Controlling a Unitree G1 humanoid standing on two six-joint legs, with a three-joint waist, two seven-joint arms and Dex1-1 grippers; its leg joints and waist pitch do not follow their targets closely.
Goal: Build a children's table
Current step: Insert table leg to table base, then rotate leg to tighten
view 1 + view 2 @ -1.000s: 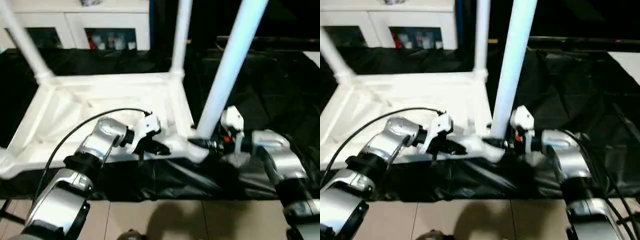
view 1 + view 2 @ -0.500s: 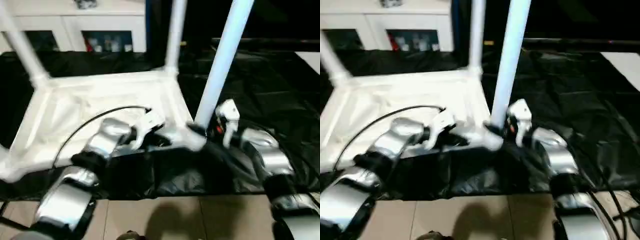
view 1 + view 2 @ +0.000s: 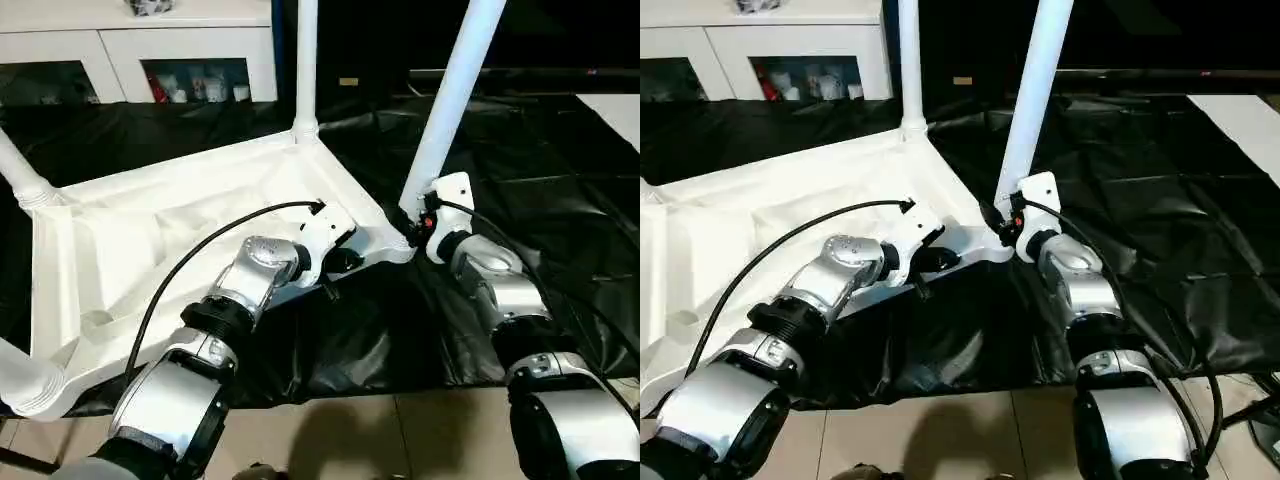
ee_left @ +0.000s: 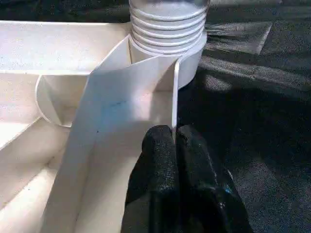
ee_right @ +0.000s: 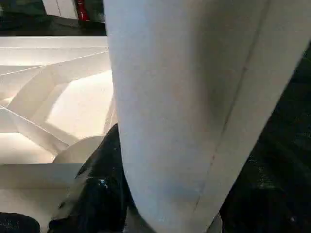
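Note:
The white children's table lies upside down on a black cloth, its ribbed underside [image 3: 130, 230] facing up. Legs stand in the corner sockets: one at the near right corner [image 3: 450, 100], one at the far corner [image 3: 306, 60], two at the left [image 3: 20, 175]. My left gripper [image 3: 340, 265] is shut on the thin rim wall [image 4: 146, 82] of the top, just beside the near right socket. My right gripper [image 3: 412, 225] is shut on the base of the near right leg [image 5: 184, 97], where it enters the socket. One black finger [image 5: 97, 194] shows beside that leg.
The black cloth [image 3: 520, 150] covers the floor under and to the right of the table. A white glass-door cabinet [image 3: 140, 40] stands behind. A tan floor strip [image 3: 350, 430] runs along the near edge. A black cable [image 3: 200, 250] loops over my left forearm.
Both grippers keep their hold. The table's near right corner has swung away from me, so the top now lies at an angle. The view has also shifted.

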